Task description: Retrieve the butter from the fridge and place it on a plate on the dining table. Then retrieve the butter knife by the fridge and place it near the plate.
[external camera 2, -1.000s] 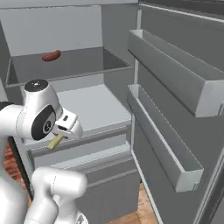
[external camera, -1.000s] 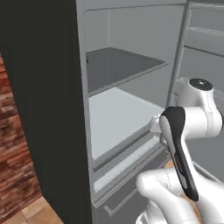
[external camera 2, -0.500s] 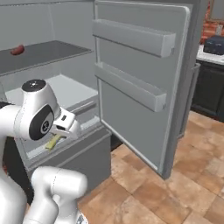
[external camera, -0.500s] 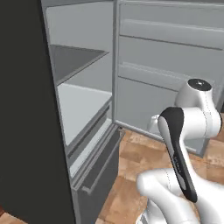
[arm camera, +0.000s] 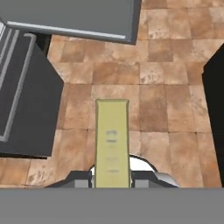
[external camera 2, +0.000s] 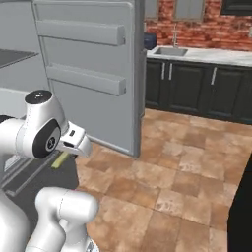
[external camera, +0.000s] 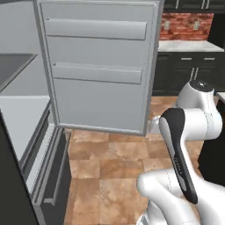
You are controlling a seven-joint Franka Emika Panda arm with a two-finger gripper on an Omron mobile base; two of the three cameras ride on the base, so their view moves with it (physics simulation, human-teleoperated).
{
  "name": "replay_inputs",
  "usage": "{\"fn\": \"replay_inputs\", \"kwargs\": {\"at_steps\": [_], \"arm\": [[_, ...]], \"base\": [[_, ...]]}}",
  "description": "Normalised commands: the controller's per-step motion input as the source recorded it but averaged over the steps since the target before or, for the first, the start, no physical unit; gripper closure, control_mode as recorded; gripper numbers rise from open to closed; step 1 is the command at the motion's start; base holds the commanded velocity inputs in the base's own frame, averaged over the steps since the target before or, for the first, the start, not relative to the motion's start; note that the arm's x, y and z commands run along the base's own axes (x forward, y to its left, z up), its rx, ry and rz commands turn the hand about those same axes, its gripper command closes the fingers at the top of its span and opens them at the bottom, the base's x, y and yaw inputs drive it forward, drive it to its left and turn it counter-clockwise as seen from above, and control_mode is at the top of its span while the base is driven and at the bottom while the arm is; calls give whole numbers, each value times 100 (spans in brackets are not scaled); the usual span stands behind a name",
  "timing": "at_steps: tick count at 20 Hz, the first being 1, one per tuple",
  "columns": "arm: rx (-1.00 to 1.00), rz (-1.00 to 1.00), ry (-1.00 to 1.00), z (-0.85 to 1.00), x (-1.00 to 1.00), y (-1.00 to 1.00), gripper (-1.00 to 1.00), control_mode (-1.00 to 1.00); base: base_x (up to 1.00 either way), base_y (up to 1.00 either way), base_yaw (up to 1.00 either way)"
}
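Note:
A pale-yellow stick of butter (arm camera: 112, 140) juts out from between my fingertips (arm camera: 81, 183), with my gripper (arm camera: 112, 180) shut on it above the brown tiled floor. Seen from the right base, the butter (external camera 2: 60, 159) hangs under my hand, just below the gripper (external camera 2: 67, 153). The grey fridge (external camera: 99, 70) stands to my left with its door swung wide open and its bottom drawer (external camera: 48, 176) shut. Its door (external camera 2: 83, 64) and drawer (arm camera: 26, 96) also show from the other cameras. The plate, the dining table and the butter knife are out of view.
Dark cabinets under a pale counter (external camera: 189, 46) run along the brick back wall, with a sink (external camera 2: 170, 50) set in. Open tiled floor (external camera 2: 187, 167) lies ahead. A dark block (arm camera: 214, 100) stands close on my right.
The whole picture has swung right as the base turns away from the fridge: shelves give way to the open door, floor and cabinets. The butter stays in the shut gripper.

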Motion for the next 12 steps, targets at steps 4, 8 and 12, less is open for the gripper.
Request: {"fn": "replay_inputs", "kwargs": {"at_steps": [4, 8, 12], "arm": [[0, 0, 0, 0, 0, 0, 100, 100], [0, 0, 0, 0, 0, 0, 100, 100], [0, 0, 0, 0, 0, 0, 100, 100]], "base": [[-34, -17, -57], [-39, -1, -58], [-38, -7, -57]]}}
